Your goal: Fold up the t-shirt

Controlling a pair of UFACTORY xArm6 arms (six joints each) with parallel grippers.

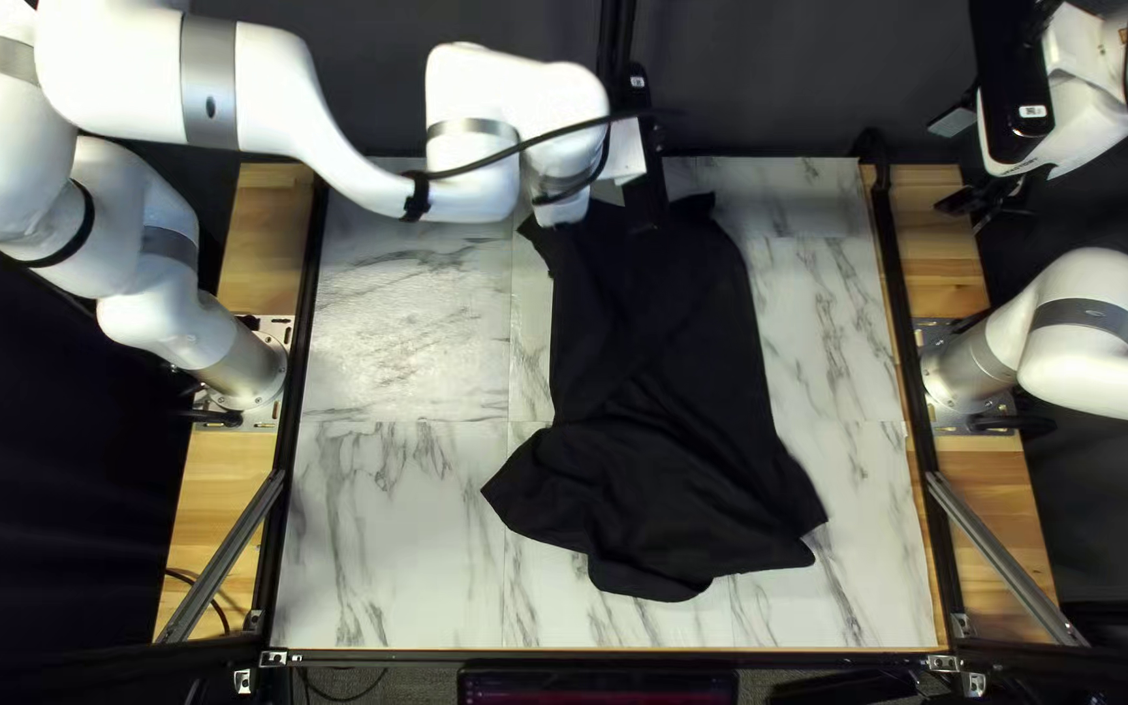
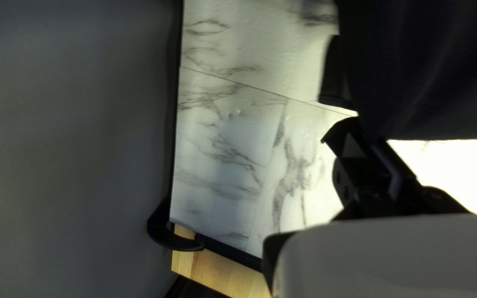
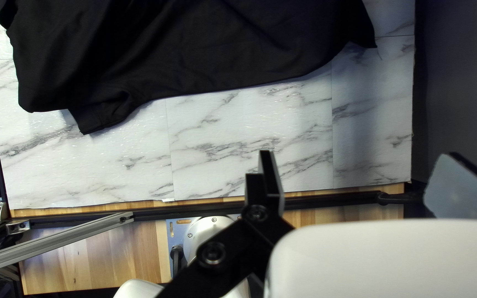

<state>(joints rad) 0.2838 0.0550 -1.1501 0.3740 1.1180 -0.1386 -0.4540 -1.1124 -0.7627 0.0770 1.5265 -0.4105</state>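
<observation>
The black t-shirt [image 1: 669, 431] lies lengthwise on the marble-patterned table, rumpled, with its near part spread wider. At its far end my left gripper [image 1: 645, 196] is over the cloth, its tips hidden against the black. In the left wrist view my left gripper [image 2: 358, 131] has its fingers close together on the t-shirt [image 2: 432, 66], whose fabric spreads out ahead of them. My right gripper [image 1: 951, 162] is raised beyond the table's far right corner. From the right wrist view, my right gripper [image 3: 357, 157] stands open and holds nothing.
A black frame rail [image 1: 897, 300] runs along the table's right side, with a wooden strip [image 1: 936, 248] outside it. Metal struts [image 1: 1002, 555] slant at both near corners. Bare tabletop [image 1: 394, 522] shows on both sides of the shirt. A dark curtain [image 2: 73, 138] hangs behind.
</observation>
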